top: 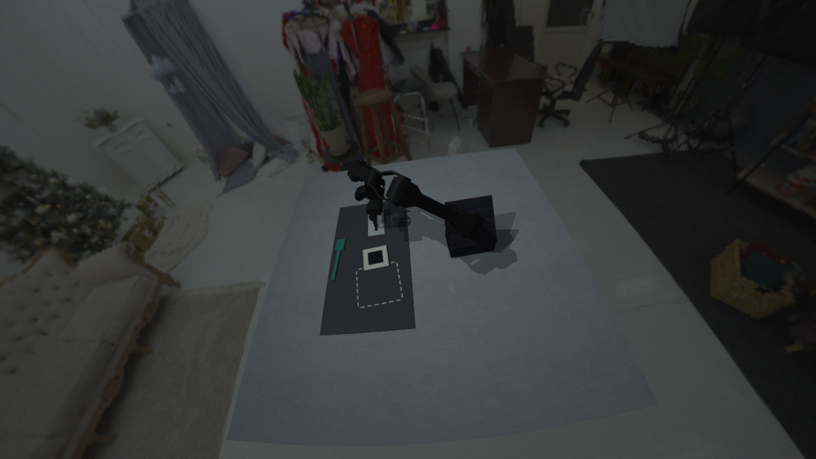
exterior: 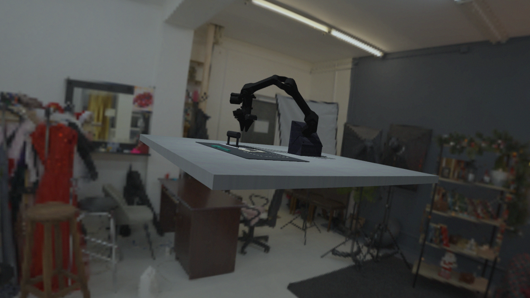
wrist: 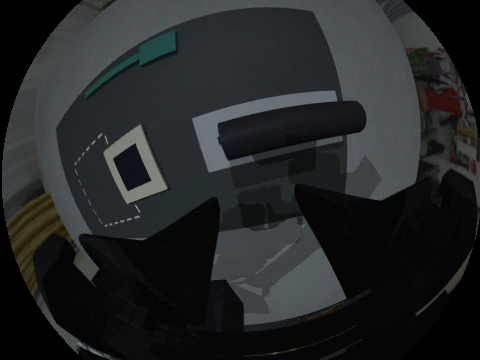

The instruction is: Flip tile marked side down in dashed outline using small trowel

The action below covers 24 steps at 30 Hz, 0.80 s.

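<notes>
The trowel, a pale flat blade (top: 380, 231) (wrist: 202, 136) with a black bar handle (exterior: 233, 134) (wrist: 295, 125) raised on two posts, stands on the mat (top: 342, 317) (wrist: 240, 55). The square tile (top: 375, 257) (exterior: 251, 150) (wrist: 147, 191) lies flat with its dark marked side up, its near edge just over the far line of the dashed outline (top: 357, 288). My gripper (top: 375, 227) (exterior: 244, 130) (wrist: 256, 197) is open and empty, tilted above the trowel. In the wrist view the handle lies beyond the fingertips, not between them. In the top view the arm hides the handle.
A teal flat-ended tool (top: 340, 245) (exterior: 221, 147) (wrist: 159, 47) lies on the mat's far side from the arm's base (top: 470, 242) (exterior: 305, 145). The mat lies on the pale table (top: 484, 342). The arm's shadow falls across the mat and table.
</notes>
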{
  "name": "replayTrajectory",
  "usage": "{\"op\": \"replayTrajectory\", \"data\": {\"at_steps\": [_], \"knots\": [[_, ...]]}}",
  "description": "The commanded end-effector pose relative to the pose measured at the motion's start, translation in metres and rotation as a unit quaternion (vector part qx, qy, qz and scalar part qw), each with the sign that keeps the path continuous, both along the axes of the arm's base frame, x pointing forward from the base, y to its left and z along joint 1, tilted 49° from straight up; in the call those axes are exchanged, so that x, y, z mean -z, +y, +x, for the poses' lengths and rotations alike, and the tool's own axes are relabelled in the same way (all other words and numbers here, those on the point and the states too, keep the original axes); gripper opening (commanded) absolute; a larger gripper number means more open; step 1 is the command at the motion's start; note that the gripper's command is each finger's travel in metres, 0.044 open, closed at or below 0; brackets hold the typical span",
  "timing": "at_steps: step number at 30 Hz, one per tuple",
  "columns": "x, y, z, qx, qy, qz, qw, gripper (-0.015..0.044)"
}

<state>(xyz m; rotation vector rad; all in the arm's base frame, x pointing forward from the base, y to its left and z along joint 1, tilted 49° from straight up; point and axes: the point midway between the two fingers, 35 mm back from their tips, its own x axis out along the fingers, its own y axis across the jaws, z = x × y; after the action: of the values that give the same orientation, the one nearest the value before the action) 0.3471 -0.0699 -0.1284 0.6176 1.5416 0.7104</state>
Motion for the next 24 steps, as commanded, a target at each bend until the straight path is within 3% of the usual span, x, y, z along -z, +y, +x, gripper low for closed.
{"op": "replayTrajectory", "data": {"at_steps": [1, 12, 24], "knots": [[0.003, -0.003, 0.004, -0.037, -0.041, 0.003, 0.998, 0.027], [0.007, -0.011, 0.017, -0.163, -0.182, 0.019, 0.969, 0.027], [0.013, -0.019, 0.029, -0.294, -0.327, 0.036, 0.897, 0.027]]}}
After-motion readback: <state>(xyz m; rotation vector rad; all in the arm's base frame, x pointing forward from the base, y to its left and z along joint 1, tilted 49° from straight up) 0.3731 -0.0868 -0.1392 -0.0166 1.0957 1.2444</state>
